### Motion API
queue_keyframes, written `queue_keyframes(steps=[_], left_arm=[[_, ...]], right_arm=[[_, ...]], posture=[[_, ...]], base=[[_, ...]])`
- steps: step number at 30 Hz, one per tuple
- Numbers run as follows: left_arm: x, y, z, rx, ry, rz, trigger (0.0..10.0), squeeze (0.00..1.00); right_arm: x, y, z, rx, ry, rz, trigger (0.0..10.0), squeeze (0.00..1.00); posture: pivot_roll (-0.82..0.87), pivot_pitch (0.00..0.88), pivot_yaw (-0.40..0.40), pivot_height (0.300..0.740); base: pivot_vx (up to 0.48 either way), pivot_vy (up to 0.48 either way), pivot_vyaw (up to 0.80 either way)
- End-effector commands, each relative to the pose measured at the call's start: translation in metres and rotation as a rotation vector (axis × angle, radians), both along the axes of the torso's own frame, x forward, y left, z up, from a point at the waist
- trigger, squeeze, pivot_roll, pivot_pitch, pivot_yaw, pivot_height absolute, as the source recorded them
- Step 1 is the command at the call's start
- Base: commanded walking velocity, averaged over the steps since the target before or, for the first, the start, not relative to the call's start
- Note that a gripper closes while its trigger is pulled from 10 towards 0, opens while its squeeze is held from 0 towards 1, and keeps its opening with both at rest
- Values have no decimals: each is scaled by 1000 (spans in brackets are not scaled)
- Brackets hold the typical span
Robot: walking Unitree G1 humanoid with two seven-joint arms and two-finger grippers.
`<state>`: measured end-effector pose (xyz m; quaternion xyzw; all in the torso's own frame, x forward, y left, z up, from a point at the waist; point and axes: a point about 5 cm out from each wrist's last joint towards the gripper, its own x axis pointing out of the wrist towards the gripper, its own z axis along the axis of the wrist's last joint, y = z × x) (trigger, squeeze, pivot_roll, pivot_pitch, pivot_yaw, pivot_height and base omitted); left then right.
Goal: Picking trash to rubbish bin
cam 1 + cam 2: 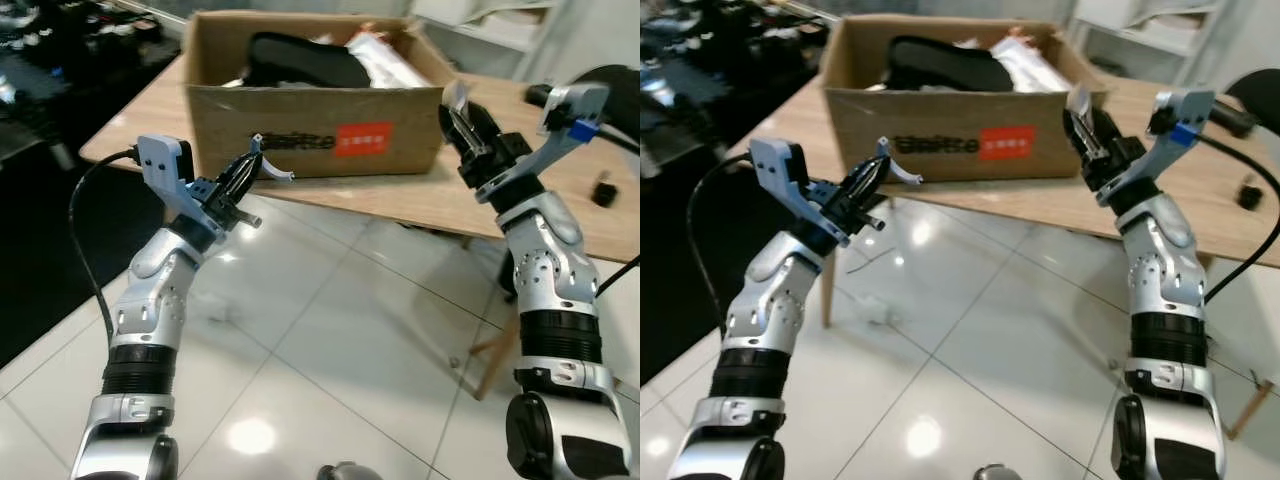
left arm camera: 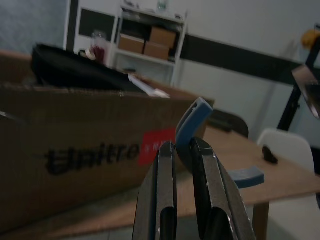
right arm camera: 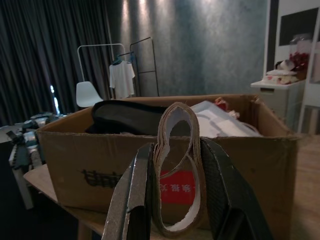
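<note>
A brown cardboard box [image 1: 310,135] with a red label stands open on a wooden table [image 1: 440,205]. Inside lie a black item [image 1: 300,60] and white wrappers [image 1: 385,58]. My left gripper [image 1: 245,180] hovers in front of the box's front wall, below its rim, shut on a curved blue-grey plastic piece [image 1: 275,170], also clear in the wrist view [image 2: 192,122]. My right gripper [image 1: 462,120] is raised by the box's right corner, about level with the rim, shut on a squashed brown cardboard ring [image 3: 177,165].
A small black object [image 1: 603,190] lies on the table at the right. Under the table stands a wooden leg [image 1: 490,355] on glossy white tiles [image 1: 330,340]. Dark floor and clutter [image 1: 50,60] lie at the left. Shelving [image 1: 500,25] stands behind the table.
</note>
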<state>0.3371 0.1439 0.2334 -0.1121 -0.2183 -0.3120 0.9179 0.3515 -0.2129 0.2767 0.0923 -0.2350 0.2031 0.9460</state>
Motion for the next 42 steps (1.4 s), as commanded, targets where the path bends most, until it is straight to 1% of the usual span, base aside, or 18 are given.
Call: queue_keyframes(steps=[1, 7, 10, 25, 33, 38, 40, 42], left_arm=[[-4, 2, 7, -17, -27, 2, 10000, 0], [-7, -1, 13, -20, -52, -22, 10000, 0], [-9, -4, 19, -25, -73, -33, 10000, 0], [-14, -10, 33, -26, -119, -66, 10000, 0], [-19, -15, 41, -30, -143, -84, 10000, 0], [-18, -16, 45, -36, -150, -73, 10000, 0], [-21, -19, 53, -32, -175, -82, 10000, 0], [-22, -21, 56, -33, -186, -86, 10000, 0]], right_arm=[[-1, 2, 7, -6, -28, -2, 10000, 0], [0, 5, 8, -11, -25, -2, 10000, 0], [0, 6, 10, -11, -31, -2, 10000, 0], [-2, 5, 13, -3, -42, -10, 10000, 0], [-4, 3, 19, 15, -55, -4, 10000, 0], [-5, 3, 22, 3, -71, -19, 10000, 0], [-5, 4, 24, -11, -76, -18, 10000, 0], [-6, 4, 25, -17, -79, -19, 10000, 0]], posture=[[41, 101, -39, 740], [43, 102, -41, 740], [43, 102, -41, 740], [41, 98, -38, 740], [39, 103, -39, 740], [39, 103, -39, 740], [34, 100, -38, 740], [34, 100, -38, 740]], base=[[259, 0, 0], [324, 0, 0], [384, 0, 0], [419, 0, 0], [432, 0, -800], [363, 0, 0], [0, 0, 0], [0, 0, 0]])
